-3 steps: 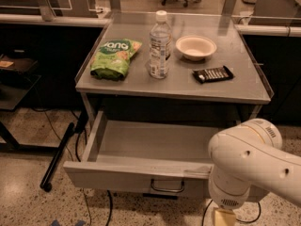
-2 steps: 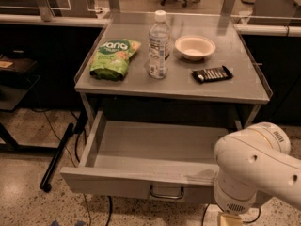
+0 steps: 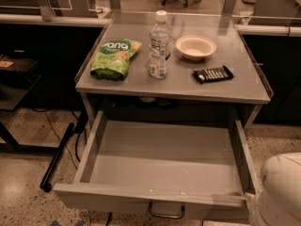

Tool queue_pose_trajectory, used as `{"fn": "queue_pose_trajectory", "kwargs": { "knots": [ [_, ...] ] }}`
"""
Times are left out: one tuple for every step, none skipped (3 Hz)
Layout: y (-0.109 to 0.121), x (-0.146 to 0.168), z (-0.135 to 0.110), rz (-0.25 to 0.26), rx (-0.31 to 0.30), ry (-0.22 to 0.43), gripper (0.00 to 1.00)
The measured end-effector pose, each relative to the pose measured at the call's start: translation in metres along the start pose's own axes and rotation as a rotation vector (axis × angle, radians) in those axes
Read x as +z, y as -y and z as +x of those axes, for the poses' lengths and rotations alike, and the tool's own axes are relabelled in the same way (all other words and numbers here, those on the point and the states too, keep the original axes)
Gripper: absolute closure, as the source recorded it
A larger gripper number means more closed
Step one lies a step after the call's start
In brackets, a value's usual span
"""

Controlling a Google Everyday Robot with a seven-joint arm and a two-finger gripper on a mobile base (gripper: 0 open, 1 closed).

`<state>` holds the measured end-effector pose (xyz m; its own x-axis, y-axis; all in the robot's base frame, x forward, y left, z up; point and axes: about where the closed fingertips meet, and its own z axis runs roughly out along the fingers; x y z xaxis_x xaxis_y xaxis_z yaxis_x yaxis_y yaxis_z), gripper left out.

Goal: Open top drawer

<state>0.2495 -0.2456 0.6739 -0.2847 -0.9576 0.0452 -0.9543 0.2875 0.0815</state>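
The top drawer (image 3: pixel 141 197) stands wide open, its front edge beside the white arm (image 3: pixel 282 192). The gripper is hidden below that arm, so its grip cannot be told.

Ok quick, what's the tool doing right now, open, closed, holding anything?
Tool: can't tell if it's open, closed or holding anything, it's out of view; only the white arm shows at lower right, beside the open top drawer.

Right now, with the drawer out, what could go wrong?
1. The drawer is far out; more pull may drag it free of the table.
2. The arm is close to the drawer's right front corner and the hand is out of view, so a bump could go unnoticed.
3. A jolt could topple the upright bottle.
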Motion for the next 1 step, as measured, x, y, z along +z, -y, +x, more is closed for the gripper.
{"fn": "queue_pose_trajectory", "kwargs": {
  "knots": [
    [-0.0021,-0.0004,0.0025,-0.001,0.003,0.001,0.00]
  ]
}}
